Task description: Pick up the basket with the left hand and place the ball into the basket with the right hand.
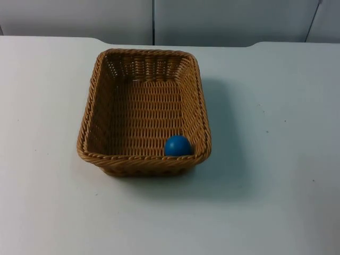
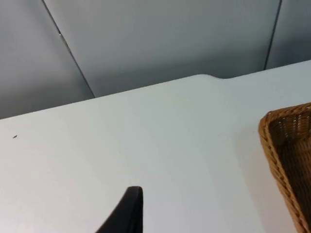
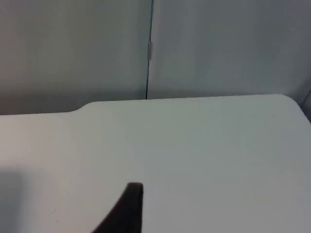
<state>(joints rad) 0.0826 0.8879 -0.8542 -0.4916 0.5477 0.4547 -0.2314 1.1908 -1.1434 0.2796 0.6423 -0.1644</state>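
A white table point(image 1: 276, 159) ends at a grey partition wall point(image 1: 223, 21).

A white table top point(image 1: 276, 159) with a few tiny dark specks runs back to a grey partition wall point(image 1: 223, 18).

No text, label, brand, number or sign can be read on anything pictured. The woven basket point(image 1: 144, 112), the blue ball point(image 1: 177, 145), the white table point(image 1: 276, 159) and the grey wall point(image 1: 223, 21) are all seen to be unmarked.
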